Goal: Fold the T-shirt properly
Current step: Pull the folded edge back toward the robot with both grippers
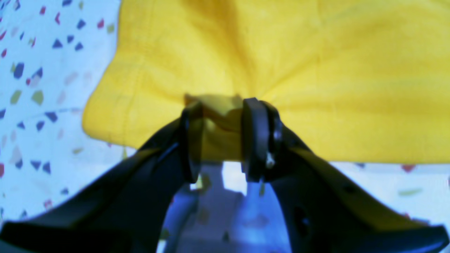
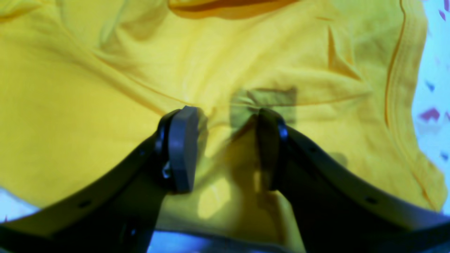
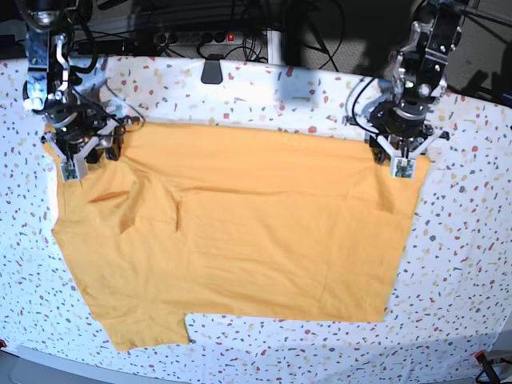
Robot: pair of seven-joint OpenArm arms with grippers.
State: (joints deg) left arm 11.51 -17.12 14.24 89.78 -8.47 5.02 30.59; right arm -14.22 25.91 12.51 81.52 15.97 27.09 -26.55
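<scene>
T-shirt [image 3: 240,232] spread on speckled table [image 3: 464,264], cables [image 3: 248,20] behind

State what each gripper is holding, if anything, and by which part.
The left gripper pinches the T-shirt at a bunched bit of its edge. The right gripper straddles a raised fold near a hemmed edge; whether it is pinching cannot be told.

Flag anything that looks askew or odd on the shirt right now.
The T-shirt lies mostly flat, but creases bunch near its sleeve end, and the cloth puckers where the left gripper pinches its edge. The right gripper straddles rumpled fabric. No damage shows.
</scene>
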